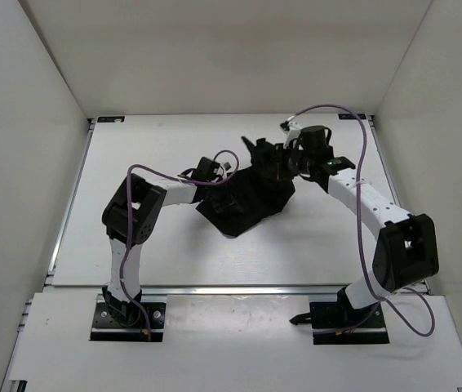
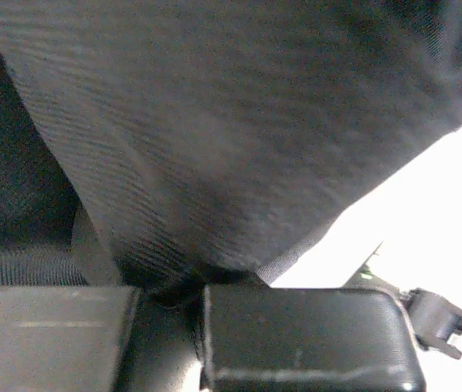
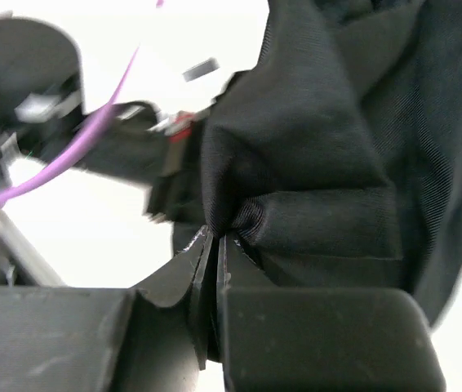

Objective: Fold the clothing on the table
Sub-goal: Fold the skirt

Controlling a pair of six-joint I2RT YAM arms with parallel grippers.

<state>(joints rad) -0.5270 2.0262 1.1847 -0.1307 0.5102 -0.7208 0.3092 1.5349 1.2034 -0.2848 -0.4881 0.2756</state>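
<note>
You've got the clothing (image 1: 246, 200) bunched at the middle of the table (image 1: 145, 249), left gripper (image 2: 171, 300) and right gripper (image 3: 215, 255) both clamped on it. Watch the right: it's nipping only a thin fold, so a hard pull could slip it free.

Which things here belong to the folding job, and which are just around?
Part of the job:
- clothing, bunched mid-table
- table
- left gripper and right gripper, both pinching the fabric

Not part of it:
- purple cables
- white walls
- base plates
</note>
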